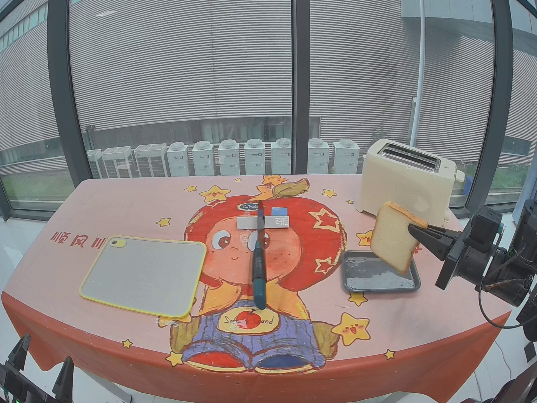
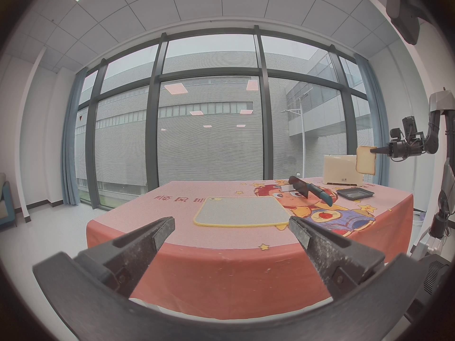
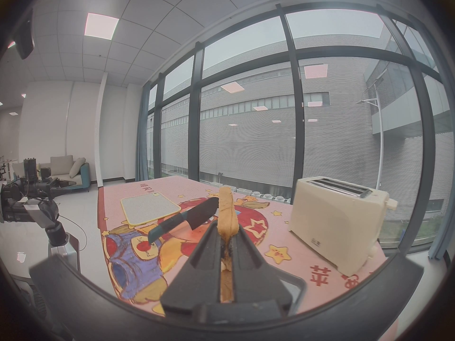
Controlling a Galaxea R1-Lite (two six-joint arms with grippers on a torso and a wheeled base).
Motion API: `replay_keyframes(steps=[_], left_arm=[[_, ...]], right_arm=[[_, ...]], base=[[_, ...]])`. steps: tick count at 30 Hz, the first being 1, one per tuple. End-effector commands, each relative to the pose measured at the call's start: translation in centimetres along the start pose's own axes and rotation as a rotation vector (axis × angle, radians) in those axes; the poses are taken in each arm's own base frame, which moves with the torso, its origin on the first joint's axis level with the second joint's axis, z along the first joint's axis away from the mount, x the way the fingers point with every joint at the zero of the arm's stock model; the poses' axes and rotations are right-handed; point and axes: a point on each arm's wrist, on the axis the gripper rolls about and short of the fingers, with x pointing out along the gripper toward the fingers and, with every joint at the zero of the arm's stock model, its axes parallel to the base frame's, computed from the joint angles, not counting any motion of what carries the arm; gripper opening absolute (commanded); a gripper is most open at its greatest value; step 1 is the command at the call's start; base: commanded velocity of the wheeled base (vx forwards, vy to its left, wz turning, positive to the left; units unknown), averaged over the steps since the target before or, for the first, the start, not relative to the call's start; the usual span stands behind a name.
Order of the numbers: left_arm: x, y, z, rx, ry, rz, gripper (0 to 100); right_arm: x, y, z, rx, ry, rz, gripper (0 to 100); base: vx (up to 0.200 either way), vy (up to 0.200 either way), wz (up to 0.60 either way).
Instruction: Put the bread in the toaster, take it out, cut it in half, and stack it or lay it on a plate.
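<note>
My right gripper (image 1: 418,232) is shut on a slice of bread (image 1: 394,236), holding it upright in the air above the grey metal tray (image 1: 380,281). In the right wrist view the bread (image 3: 226,216) stands edge-on between the two fingers (image 3: 204,256). The cream toaster (image 1: 407,181) stands just behind the bread at the table's back right, its slots empty. A knife (image 1: 259,256) with a teal handle lies mid-table, its blade on a small grey rest (image 1: 263,221). My left gripper (image 2: 232,237) is open, low off the table's near left corner.
A yellow-rimmed grey cutting board (image 1: 144,275) lies on the left of the table. The pink printed tablecloth (image 1: 140,208) covers the table, which ends at large windows behind. The other arm (image 3: 33,204) shows far off in the right wrist view.
</note>
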Motion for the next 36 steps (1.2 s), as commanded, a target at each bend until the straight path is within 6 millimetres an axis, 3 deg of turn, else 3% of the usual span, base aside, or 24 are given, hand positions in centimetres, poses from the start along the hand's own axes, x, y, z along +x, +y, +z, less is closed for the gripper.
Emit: replay_keyframes(steps=[1, 16, 36], left_arm=[[0.1, 0.0, -0.4, 0.0, 0.018, -0.001, 100], [0.1, 0.0, -0.5, 0.0, 0.019, 0.001, 100], [0.1, 0.0, -0.5, 0.001, 0.018, -0.001, 100]], right_arm=[[0.0, 0.1, -0.1, -0.001, 0.002, 0.004, 0], [0.4, 1.4, -0.3, -0.007, 0.018, 0.009, 0], [1.1, 2.9, -0.2, 0.03, 0.021, 0.025, 0]], base=[[0.0, 0.2, 0.0], [0.0, 0.2, 0.0], [0.0, 0.0, 0.0]])
